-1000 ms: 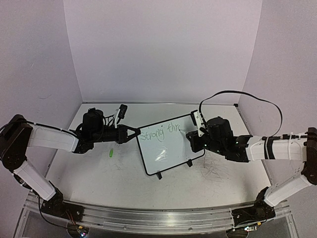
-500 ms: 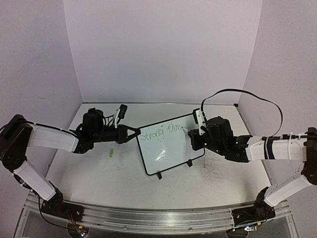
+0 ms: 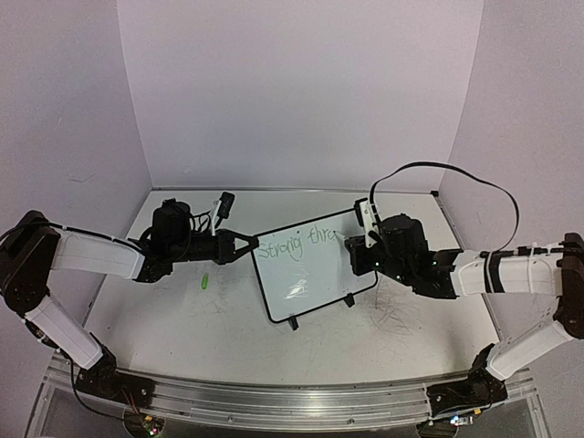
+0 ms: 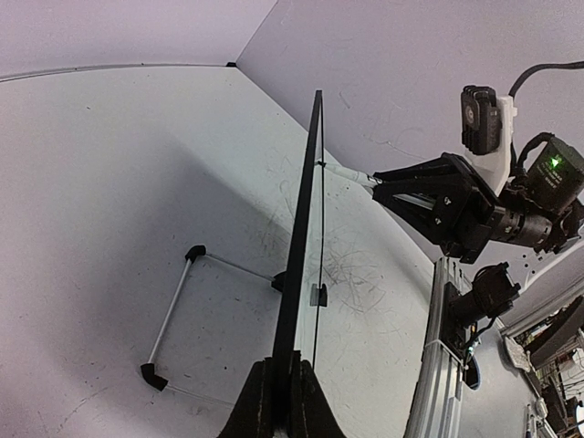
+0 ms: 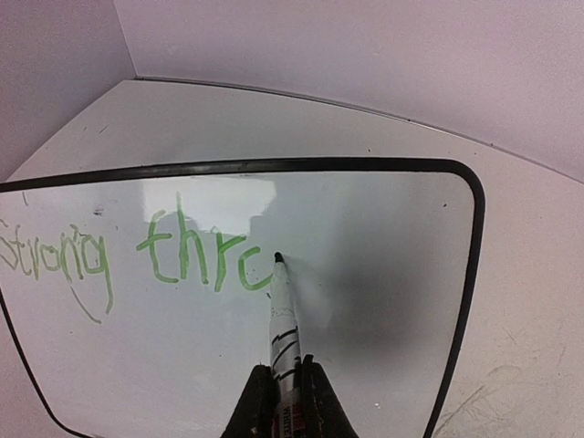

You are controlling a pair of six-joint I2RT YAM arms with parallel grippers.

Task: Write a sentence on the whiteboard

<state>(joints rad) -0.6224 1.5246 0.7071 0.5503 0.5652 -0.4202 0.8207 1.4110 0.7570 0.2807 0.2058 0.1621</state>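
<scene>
The sentence (image 5: 180,246) now reads "Strong thrc", one stroke longer than before.

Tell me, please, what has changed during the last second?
The right claw, shut on the marker, crept slightly toward the far wall, its tip at the end of the green writing. The left claw stayed shut on the edge of the whiteboard, which did not move.
</scene>
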